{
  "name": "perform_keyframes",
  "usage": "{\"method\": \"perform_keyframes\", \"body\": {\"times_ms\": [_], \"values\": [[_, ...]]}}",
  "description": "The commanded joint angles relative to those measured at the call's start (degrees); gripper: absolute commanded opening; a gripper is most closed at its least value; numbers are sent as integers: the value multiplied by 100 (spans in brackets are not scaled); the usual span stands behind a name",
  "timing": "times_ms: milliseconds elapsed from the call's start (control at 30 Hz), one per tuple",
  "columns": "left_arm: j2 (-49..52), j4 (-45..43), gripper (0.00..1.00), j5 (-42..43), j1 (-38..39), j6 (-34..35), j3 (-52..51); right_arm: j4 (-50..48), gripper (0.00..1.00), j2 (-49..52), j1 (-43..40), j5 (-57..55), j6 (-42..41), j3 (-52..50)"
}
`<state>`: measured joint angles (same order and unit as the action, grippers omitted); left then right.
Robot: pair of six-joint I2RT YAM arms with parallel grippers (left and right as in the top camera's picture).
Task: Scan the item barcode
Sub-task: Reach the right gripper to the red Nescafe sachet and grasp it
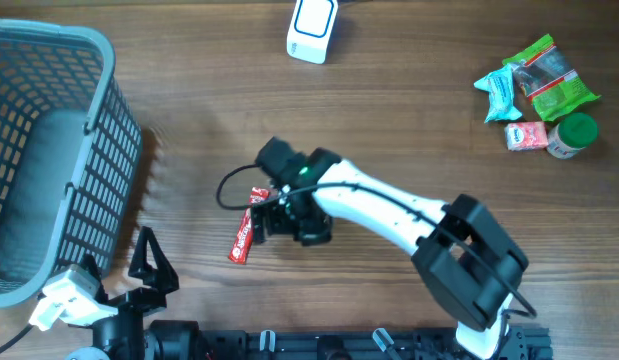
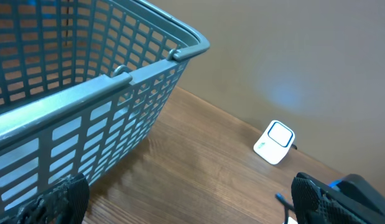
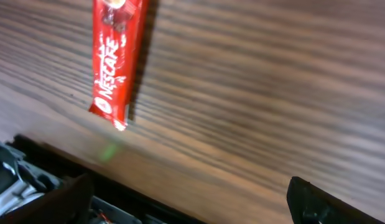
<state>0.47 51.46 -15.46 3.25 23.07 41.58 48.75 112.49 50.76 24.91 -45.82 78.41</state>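
- We count one grey slatted basket (image 1: 49,150) at the far left of the wooden table (image 1: 409,120).
- Just beside its near corner, the left gripper (image 1: 154,268) is held high by the table's near edge. It points along the basket's side and its fingers are spread wide around nothing.
- We count one red Nescafé sachet (image 1: 247,232), lying flat on the bare wood near the middle.
- The right arm stretches from the near right corner to the middle. The right gripper (image 1: 294,222) is tipped down just right of the sachet, fingers wide apart, with the sachet outside them.
- One white scanner (image 1: 311,28) stands at the far edge.
- At the far right we count four grocery items (image 1: 537,95) bunched together.
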Motion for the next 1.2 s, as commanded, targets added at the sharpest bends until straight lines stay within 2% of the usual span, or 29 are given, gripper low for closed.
{"method": "perform_keyframes", "body": {"times_ms": [0,133,333,500,533,633,800,900,933,1100,1167], "values": [[-20,-11,100,46,-31,31,-2,-313,100,-28,409,-756,-1062,144],[-20,-11,100,46,-33,31,-2,-894,100,85,697,-1987,-1226,144],[-20,-11,100,46,-33,31,-2,-1735,99,647,715,-2365,-1036,166],[-20,-11,100,46,-33,31,-2,-1521,98,1036,743,-2951,-929,422],[-20,-11,100,46,-33,31,-2,-1447,96,1088,769,-3014,-927,442],[-20,-11,100,46,-33,31,-2,-1316,80,1217,844,-3012,-868,442],[-20,-11,100,46,-31,31,-2,-1287,77,1749,901,-2444,-811,479],[-20,-11,100,46,-33,31,-2,-979,62,1937,909,-1974,-822,708],[-20,-11,100,46,-31,31,-2,-942,60,1956,938,-1788,-852,723],[-20,-11,100,46,-33,31,-2,-483,47,1976,1095,-1932,-1698,723],[-20,-9,100,46,-33,31,-2,-339,45,2037,1051,-1884,-1886,723]]}}
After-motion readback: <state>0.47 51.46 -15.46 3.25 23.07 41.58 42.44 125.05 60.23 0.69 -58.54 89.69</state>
